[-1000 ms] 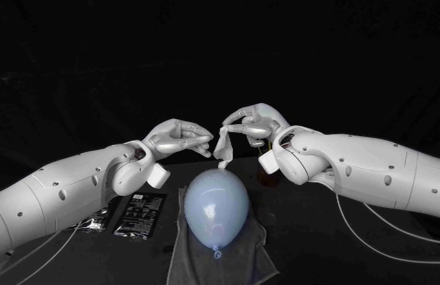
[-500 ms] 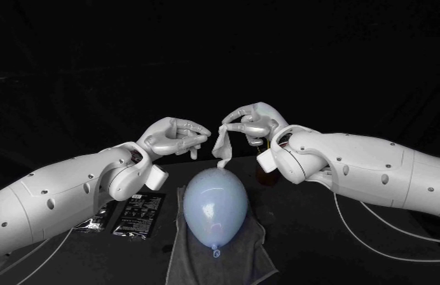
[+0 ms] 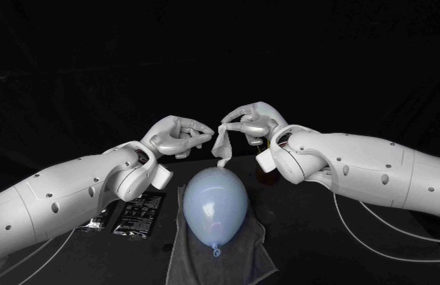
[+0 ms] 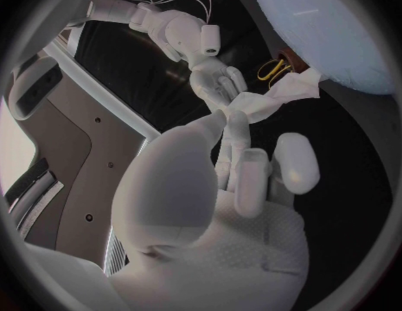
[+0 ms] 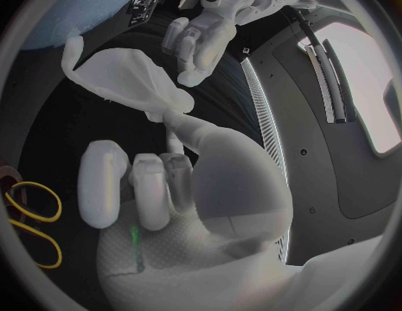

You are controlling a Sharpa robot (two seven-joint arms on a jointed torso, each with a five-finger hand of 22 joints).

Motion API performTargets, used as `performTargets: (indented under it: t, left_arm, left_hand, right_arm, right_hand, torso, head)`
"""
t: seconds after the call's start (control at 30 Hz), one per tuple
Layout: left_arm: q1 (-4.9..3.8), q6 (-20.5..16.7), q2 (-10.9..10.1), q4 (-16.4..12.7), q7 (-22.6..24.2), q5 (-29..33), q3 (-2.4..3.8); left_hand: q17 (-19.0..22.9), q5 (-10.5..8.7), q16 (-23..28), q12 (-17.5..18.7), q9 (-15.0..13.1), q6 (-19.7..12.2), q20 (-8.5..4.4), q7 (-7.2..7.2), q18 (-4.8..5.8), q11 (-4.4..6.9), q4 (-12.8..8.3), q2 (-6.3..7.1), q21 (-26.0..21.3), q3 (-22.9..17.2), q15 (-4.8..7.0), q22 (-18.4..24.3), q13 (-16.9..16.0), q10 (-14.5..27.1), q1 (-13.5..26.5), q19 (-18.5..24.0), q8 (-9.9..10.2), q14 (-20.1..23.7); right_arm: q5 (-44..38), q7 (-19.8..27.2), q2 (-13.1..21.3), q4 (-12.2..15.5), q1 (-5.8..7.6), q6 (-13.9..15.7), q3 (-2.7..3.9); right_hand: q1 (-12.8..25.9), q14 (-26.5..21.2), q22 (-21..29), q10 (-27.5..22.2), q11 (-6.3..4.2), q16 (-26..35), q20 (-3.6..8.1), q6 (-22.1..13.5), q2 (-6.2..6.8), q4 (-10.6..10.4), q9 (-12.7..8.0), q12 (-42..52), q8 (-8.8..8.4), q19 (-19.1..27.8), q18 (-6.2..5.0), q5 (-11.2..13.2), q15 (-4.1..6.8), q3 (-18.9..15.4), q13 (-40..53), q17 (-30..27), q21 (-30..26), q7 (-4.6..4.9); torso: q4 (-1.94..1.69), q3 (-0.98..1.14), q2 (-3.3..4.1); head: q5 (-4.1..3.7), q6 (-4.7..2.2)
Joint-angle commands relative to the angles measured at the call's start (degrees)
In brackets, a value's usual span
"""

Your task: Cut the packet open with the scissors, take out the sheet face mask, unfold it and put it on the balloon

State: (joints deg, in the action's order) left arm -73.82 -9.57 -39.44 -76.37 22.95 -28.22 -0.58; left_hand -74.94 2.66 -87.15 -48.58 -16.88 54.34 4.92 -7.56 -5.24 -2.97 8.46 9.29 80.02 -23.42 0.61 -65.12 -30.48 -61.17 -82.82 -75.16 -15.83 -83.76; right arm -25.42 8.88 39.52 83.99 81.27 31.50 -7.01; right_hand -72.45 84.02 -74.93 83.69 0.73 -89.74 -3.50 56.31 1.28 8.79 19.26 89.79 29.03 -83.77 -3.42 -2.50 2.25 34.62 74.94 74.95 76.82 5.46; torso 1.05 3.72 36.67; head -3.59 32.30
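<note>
The white folded sheet face mask (image 3: 221, 146) hangs above the far tip of the pale blue balloon (image 3: 216, 202), its lower end touching the balloon. My right hand (image 3: 249, 121) pinches the mask's top edge. Beside it, my left hand (image 3: 178, 135) has thumb and fingertip slightly open near that top edge. The left wrist view shows the mask (image 4: 270, 97) between both hands' fingertips, with the balloon (image 4: 339, 27) close by. In the right wrist view the mask (image 5: 131, 83) spreads out from my right hand's pinch. The black cut packet (image 3: 139, 214) lies to the left of the balloon.
The balloon lies on a grey towel (image 3: 224, 259) on the black table. Yellow-handled scissors (image 5: 32, 214) lie by the balloon under my right hand. A second dark packet piece (image 3: 99, 221) sits left of the packet. White cables (image 3: 367, 224) trail at the right.
My left hand's fingers have closed a little beside the mask's top edge, next to the right hand's pinch. The right hand and the balloon have stayed put.
</note>
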Motion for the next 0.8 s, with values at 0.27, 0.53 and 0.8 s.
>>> performTargets:
  t: [0.27, 0.53, 0.8]
  left_arm:
    - [-0.02, -6.7, 0.9, -0.5, -3.8, -3.8, 0.05]
    - [-0.03, -10.4, 1.1, 0.0, -4.6, -4.5, 0.02]
    - [-0.03, -10.3, 1.2, 0.3, -7.4, -5.9, -0.01]
  left_hand:
    - [-6.5, 0.13, -0.6, -1.3, -0.1, 0.4, 0.05, -0.16, 0.88, 0.00, 0.4, 0.07, 1.4, 0.1, -0.03, -2.5, -0.9, -0.7, 1.1, -1.3, 0.6, -2.8]
    - [10.7, 0.09, 6.8, 4.2, -0.1, -1.5, 0.86, -1.19, -2.45, -1.14, 0.6, 0.88, -7.1, -1.3, -0.98, 15.4, 1.9, 4.4, 1.5, 11.2, 1.3, 5.8]
    - [12.4, 0.09, 8.0, 5.5, -0.3, -2.5, 1.42, -1.56, -2.84, -1.73, 2.1, 2.88, -8.8, 1.0, -1.54, 17.9, 2.9, 5.1, 4.1, 12.6, 1.4, 6.7]
  right_arm:
    - [-0.8, 0.2, -0.1, 0.6, -0.08, 0.3, 0.04]
    - [-0.2, 0.8, 0.1, 1.3, -0.15, 0.1, 0.04]
    - [0.2, 1.4, 0.1, 1.7, -0.22, -0.1, 0.04]
  right_hand:
    - [0.3, 6.0, -11.5, 6.3, 0.13, -0.3, 0.18, 0.4, 0.01, 0.0, 0.1, 0.2, 0.26, -1.5, 0.76, -0.3, 0.50, 0.4, 15.1, 15.1, 0.0, -0.11]
    - [0.5, 6.0, -11.6, 6.3, 0.12, -0.3, 0.19, 0.5, 0.04, 0.1, 0.1, 0.2, 0.31, -1.5, 0.79, -0.3, 0.51, 0.6, 15.1, 15.1, 0.1, -0.12]
    - [0.5, 6.0, -11.6, 6.3, 0.12, -0.3, 0.19, 0.5, 0.04, 0.1, 0.1, 0.2, 0.31, -1.5, 0.79, -0.3, 0.51, 0.6, 15.1, 15.1, 0.1, -0.12]
  torso:
    - [0.01, -0.02, 0.00]
    - [-0.02, -0.04, -0.02]
    - [-0.06, -0.09, 0.01]
  head:
    - [0.03, -0.13]
    - [0.07, -0.23]
    - [0.09, -0.15]
